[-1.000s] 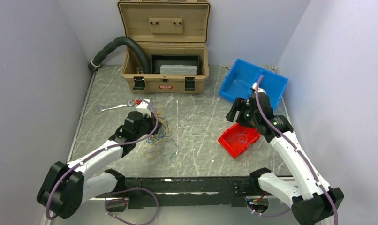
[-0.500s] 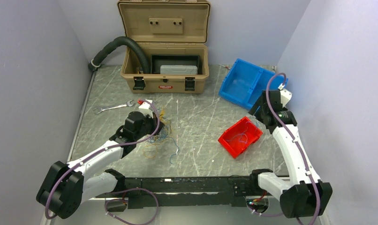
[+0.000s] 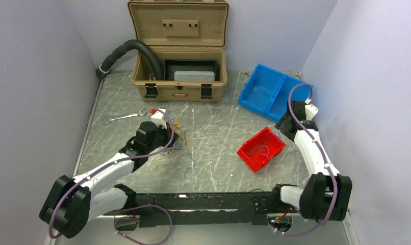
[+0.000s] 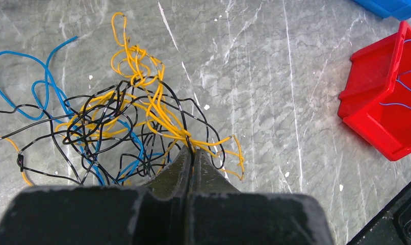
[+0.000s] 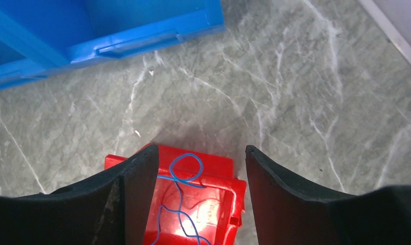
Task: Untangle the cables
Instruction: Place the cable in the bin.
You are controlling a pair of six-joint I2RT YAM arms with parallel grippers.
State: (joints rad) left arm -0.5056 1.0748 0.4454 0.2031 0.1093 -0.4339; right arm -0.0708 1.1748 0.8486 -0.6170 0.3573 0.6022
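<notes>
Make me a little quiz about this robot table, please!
1. True or false: a blue wire lies in the red bin.
2. Pick one. The left arm's jaws are: A wide open, B shut on the tangle, C inside the toolbox.
3. Fill in: the lid of the tan toolbox is ___.

Key: 1 true; 2 B; 3 open.
</notes>
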